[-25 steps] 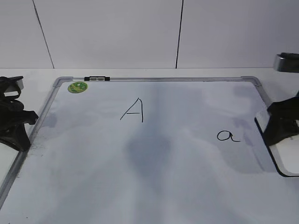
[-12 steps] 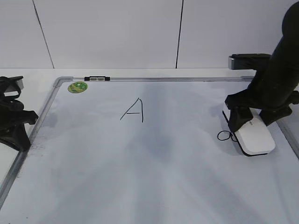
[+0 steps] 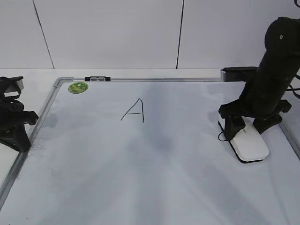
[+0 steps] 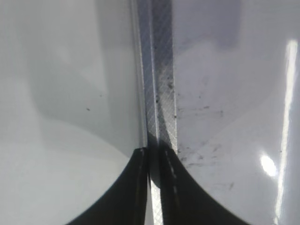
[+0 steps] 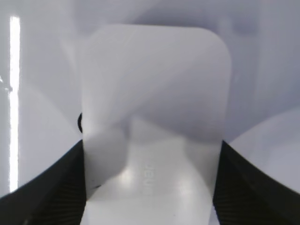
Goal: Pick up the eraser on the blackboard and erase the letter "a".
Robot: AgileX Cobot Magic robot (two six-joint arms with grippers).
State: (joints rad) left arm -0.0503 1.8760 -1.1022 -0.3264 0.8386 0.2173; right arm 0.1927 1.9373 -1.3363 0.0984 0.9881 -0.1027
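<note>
The right hand (image 3: 247, 124) has come in from the right edge of the exterior view and now stands over the spot where the small letter "a" (image 3: 221, 136) was written. A second ago the "a" lay whole and uncovered, with the arm still off to the side. Half a second ago the eraser (image 3: 247, 143) already overlapped the letter's right part. Now only a thin dark curve of its loop shows, just beside the eraser's left edge near the hand's left finger. My reading is that the wiping stroke is under way and most of the letter is either covered or already rubbed off; which of the two, the frames do not settle.

The right hand grasps the eraser across its width: in the right wrist view the white block (image 5: 154, 117) fills the space between the two dark fingers (image 5: 51, 187), which press on its two long sides. The eraser lies flat on the blackboard (image 3: 140, 178), felt side down, its far end jutting toward the camera. A dark arc, probably the remnant of the letter, peeks out at its left edge (image 5: 79, 123).

The capital "A" (image 3: 134, 111) and the green magnet (image 3: 78, 87) are well apart from the stroke. The left hand (image 4: 152, 187) is clenched, empty, over the board's left frame (image 4: 157, 93).
</note>
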